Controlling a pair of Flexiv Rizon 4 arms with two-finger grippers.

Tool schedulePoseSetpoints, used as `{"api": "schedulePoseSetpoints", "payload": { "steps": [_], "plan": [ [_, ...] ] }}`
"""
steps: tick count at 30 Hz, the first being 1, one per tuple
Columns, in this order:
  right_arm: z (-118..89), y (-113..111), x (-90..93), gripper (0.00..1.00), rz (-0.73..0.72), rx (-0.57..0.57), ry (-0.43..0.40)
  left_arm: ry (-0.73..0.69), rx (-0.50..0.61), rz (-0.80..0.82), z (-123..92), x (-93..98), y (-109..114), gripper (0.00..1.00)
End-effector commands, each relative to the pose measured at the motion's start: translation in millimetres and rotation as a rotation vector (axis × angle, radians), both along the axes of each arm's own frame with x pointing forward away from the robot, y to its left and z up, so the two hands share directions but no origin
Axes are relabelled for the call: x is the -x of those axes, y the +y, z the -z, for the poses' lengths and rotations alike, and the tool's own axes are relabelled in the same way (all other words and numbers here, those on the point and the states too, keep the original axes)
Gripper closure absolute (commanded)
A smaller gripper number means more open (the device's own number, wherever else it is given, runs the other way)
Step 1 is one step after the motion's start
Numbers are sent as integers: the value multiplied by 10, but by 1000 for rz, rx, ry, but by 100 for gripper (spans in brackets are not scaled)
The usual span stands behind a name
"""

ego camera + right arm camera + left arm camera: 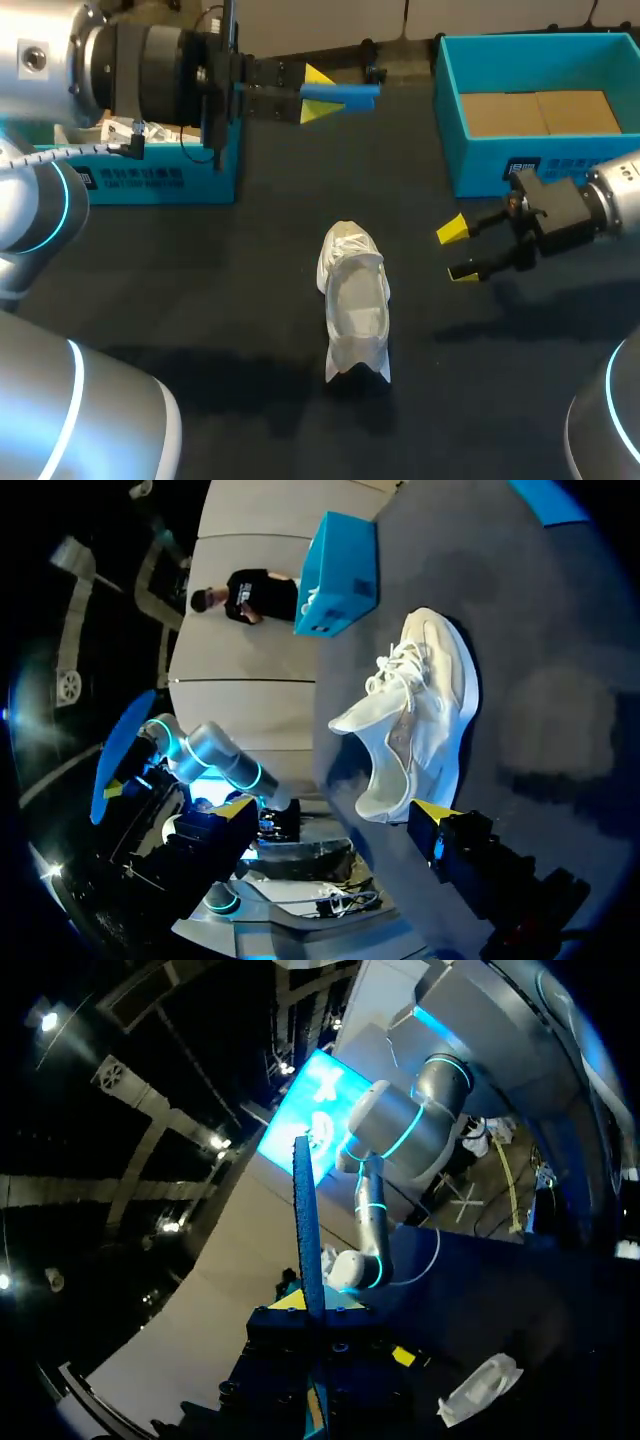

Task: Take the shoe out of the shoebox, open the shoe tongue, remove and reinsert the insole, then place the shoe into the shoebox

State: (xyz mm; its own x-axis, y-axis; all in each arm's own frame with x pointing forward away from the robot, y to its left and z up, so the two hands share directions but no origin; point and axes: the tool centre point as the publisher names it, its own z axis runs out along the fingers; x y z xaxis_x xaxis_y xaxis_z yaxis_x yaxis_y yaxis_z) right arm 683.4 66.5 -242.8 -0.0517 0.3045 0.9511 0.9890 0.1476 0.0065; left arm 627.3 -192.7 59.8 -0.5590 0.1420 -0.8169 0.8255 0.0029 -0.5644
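**Insole held aloft by left gripper; shoe on table between the boxes**

Your left gripper [320, 92] is raised above the far left of the table [230, 290]. Its fingers are clamped narrowly on the blue insole [345, 92]. In the left wrist view the insole [308, 1220] stands edge-on between the yellow tips and runs straight out ahead of the gripper [318, 1305].

Your right gripper [457, 251] sits low at the right side, its fingers spread wide and holding nothing. It points toward the shoe [354, 300] and is near it, but not touching. In the right wrist view the shoe [425, 715] lies ahead of the open gripper [333, 808], clear of both tips.

The white shoe rests on the table near the middle, mouth facing up, and touches neither gripper. The left wrist view shows it [480, 1390] well below and beside the raised insole.

The right box [452, 120] is open at the far right with a bare brown floor. The left box [150, 180] sits at the far left, partly hidden by your left arm. The shoe is well apart from both.
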Motion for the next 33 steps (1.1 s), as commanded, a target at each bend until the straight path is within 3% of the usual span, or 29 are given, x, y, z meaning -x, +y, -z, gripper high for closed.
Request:
{"api": "schedulePoseSetpoints", "payload": {
  "steps": [1, 6, 13, 21, 33],
  "plan": [
    [3, 19, -16, 0, -2, 3, 0, -47, -10, 9, -32, -9, 6, 100],
    [-97, -14, -114, 0, 9, -43, -8, -259, 26, 36, 33, 32, -43, 100],
    [-404, -190, -267, 0, 44, -156, -53, -506, 15, 94, 420, -68, -93, 100],
    [-578, -279, -380, 0, 75, -188, -50, -663, 89, 174, 752, -127, -88, 100],
    [-567, -291, -392, 0, 92, -189, -29, -663, 89, 174, 752, -127, -88, 100]
  ]
}}
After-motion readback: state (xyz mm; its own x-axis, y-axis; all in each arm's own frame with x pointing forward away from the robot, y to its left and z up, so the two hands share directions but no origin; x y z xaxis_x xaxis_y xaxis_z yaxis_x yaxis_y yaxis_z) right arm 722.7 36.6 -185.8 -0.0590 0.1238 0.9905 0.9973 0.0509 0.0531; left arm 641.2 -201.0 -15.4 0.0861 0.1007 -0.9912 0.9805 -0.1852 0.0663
